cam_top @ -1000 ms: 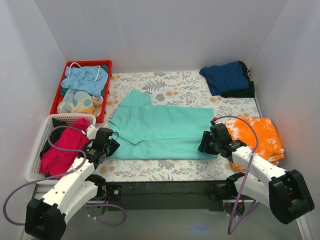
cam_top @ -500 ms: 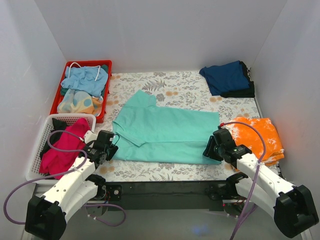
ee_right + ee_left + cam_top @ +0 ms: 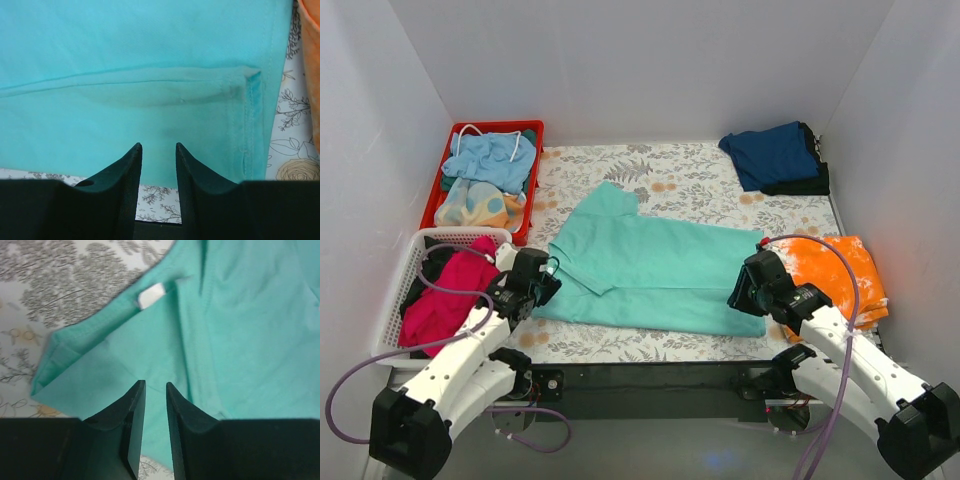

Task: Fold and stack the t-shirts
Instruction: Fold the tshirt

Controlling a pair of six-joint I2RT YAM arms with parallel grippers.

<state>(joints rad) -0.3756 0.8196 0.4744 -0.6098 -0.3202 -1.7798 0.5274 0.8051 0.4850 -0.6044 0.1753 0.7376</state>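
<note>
White walls are closing in a table (image 3: 670, 170) that is wearing a grey-and-orange floral cover. In the middle the teal t-shirt (image 3: 650, 270) is lying folded lengthwise, its collar end pointing to 9 o'clock and its hem to 3 o'clock.

Your left gripper (image 3: 544, 288) is sitting at the shirt's 8 o'clock corner. In the wrist view its jaws are drawn narrow and are hovering empty above the cloth, with the white neck label (image 3: 151, 295) showing just beyond at 12 o'clock. Your right gripper (image 3: 736, 296) is sitting at the 4 o'clock corner, jaws likewise narrow and empty above the cloth beside the stitched hem.

The navy t-shirt (image 3: 772, 155) is lying folded at the table's 1 o'clock. The orange-and-white t-shirt (image 3: 840, 265) is lying at 4 o'clock, just beside your right gripper. The magenta t-shirt (image 3: 445, 295) is lying bunched in the white basket (image 3: 395, 310) at 8 o'clock, and the red crate (image 3: 480, 127) at 10 o'clock is holding more cloth.
</note>
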